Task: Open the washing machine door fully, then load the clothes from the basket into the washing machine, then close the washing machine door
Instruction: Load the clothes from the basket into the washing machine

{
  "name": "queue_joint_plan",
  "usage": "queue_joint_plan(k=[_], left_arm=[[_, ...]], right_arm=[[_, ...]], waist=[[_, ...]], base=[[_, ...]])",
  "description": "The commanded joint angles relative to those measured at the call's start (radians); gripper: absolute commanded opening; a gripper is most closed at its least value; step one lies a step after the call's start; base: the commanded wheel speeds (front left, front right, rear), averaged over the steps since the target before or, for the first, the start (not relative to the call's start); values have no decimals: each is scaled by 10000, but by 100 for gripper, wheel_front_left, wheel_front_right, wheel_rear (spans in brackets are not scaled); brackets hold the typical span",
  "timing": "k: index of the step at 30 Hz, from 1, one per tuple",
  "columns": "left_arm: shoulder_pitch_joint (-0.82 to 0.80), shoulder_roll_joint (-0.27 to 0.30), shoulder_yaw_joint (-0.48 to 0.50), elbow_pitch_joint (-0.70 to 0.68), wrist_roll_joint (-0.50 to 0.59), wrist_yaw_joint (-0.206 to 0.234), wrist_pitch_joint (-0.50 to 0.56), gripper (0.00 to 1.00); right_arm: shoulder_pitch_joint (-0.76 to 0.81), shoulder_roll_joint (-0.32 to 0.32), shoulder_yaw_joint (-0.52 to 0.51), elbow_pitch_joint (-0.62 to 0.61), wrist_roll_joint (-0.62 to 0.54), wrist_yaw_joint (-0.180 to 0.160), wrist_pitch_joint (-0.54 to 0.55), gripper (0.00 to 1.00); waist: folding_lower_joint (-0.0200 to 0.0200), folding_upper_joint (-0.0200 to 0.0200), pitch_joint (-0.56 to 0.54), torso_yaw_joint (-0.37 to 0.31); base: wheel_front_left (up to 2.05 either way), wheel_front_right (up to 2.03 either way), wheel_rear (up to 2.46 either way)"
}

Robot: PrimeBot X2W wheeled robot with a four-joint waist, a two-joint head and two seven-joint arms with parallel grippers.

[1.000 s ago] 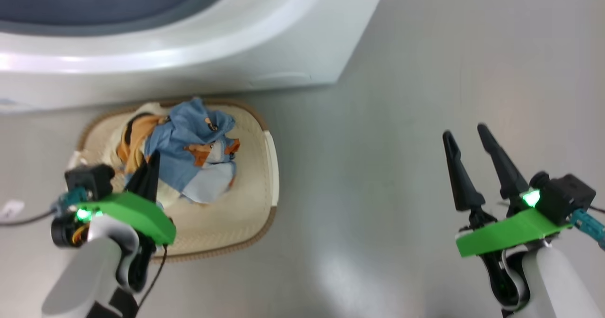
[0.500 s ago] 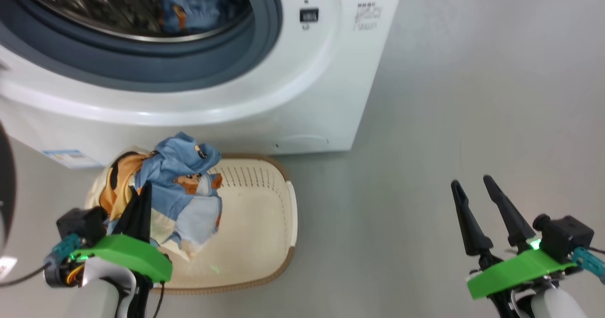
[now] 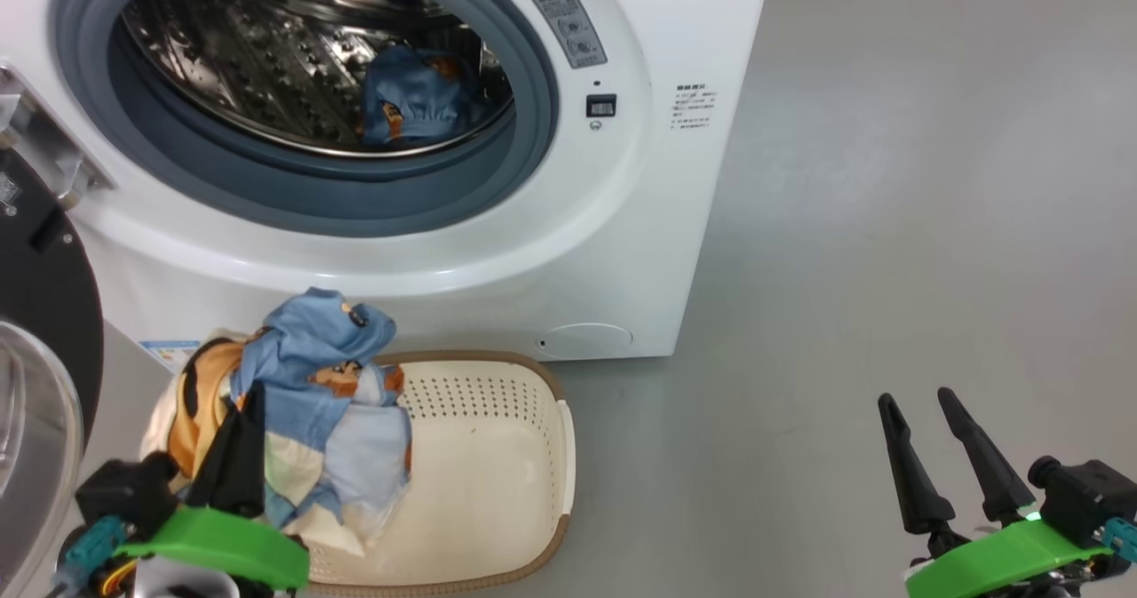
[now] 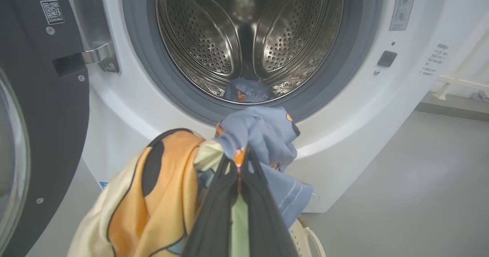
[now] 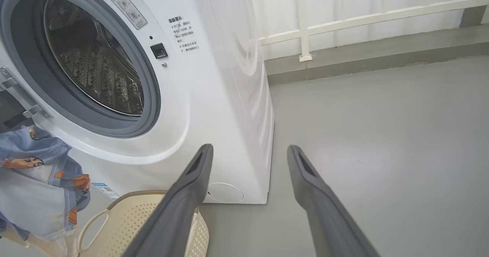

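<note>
My left tool has its two dark fingers pressed together, clamped on a bundle of clothes: light blue fabric printed with orange-brown cartoon figures, plus a cream and orange piece that drapes down to the left. The bundle hangs from the fingers over the left half of the basket. I cannot tell whether its lowest folds touch the basket. The right half of the basket shows its perforated cream wall and floor.

The basket sits on the grey floor, just in front of the washing machine and below its opening. The washing machine door stands swung out at the left on its metal hinge, with its black inner face and the rim of its clear glass bowl towards me. Inside the steel drum, another blue garment lies at the bottom, close behind the grey rubber seal. From my left wrist, the held bundle sits low in front of the opening, outside the seal. A blue label sticker shows on the machine's front, low down and just behind the bundle.

My right tool hangs over bare floor, well apart from the basket and to the right of the machine. Its fingers are spread apart with nothing between them.
</note>
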Motion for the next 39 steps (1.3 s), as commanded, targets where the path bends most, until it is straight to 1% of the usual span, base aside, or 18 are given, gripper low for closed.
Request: queue_joint_plan(k=[1, 3, 11, 19, 31, 34, 39], left_arm=[[104, 197, 520, -452, 175, -14, -65, 0], [394, 137, 749, -765, 280, -14, -65, 0], [1441, -127, 1112, -1876, 693, -14, -65, 0], [1837, -400, 1336, -2389, 755, -14, -65, 0], [1575, -476, 1389, -2513, 742, -14, -65, 0], [1296, -476, 1397, -2456, 644, -14, -65, 0], [498, -323, 1370, -2385, 507, -14, -65, 0]], right_arm=[[117, -155, 153, -275, 77, 16, -49, 100], [211, -144, 90, -306, 77, 16, -49, 100], [514, -115, -153, -423, 75, 16, -49, 100], [587, -19, -295, -487, 41, 16, -49, 100], [383, 84, -251, -588, -10, 16, -49, 100], [278, 160, -241, -615, -46, 16, -49, 100], [52, 287, -159, -635, -98, 16, -49, 100]], waist=[[0, -1, -146, 11], [0, -1, -192, 1], [0, -1, -211, 32], [0, -1, -160, 99], [0, -1, 231, 37], [0, -1, 458, -2], [0, -1, 909, -117]], base=[[0, 0, 0], [0, 0, 0], [0, 0, 0], [0, 0, 0], [0, 0, 0], [0, 0, 0], [0, 0, 0]])
